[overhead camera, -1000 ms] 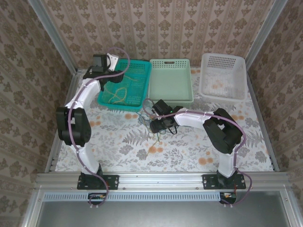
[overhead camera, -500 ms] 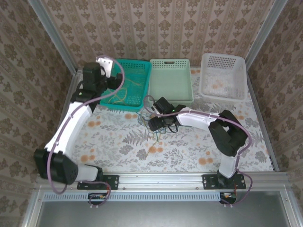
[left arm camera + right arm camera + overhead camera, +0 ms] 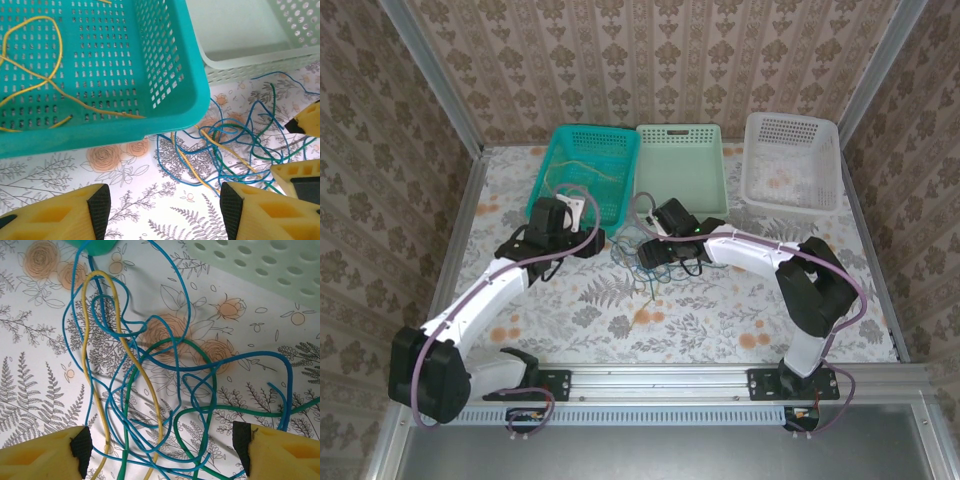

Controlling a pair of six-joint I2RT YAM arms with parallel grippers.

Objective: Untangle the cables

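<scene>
Enclosure: closed on three sides by damask-pattern wallpaper (image 3: 650,60), with an aluminium rail (image 3: 660,378) along the near edge.

Surface (image 3: 720,320): covered by a floral-print cloth, white with orange roses and grey ferns.

Along the far edge of the surface, from left to right:
- teal basket (image 3: 610,150)
- pale green basket (image 3: 682,175), just beside the teal one
- white basket (image 3: 792,165), standing apart from the other two

Tangle of cables (image 3: 638,265): lies on the cloth just in front of the teal and pale green baskets, where the two meet.
- Consists of blue strands (image 3: 240,360), green strands (image 3: 210,410) and a yellow strand (image 3: 86,340), looping over and under one another.
- Reaches the near corner of the teal basket in the left wrist view.

Separate yellow wire (image 3: 35,75): loops inside the teal basket.

Left end effector (image 3: 165,210): fingers spread wide, nothing between them. Hovers over bare cloth in front of the teal basket, just left of the tangle.

Right end effector (image 3: 162,450): fingers spread wide, positioned over the middle of the tangle with blue, green and yellow loops lying between them. Cannot tell whether the pads touch any strand.
</scene>
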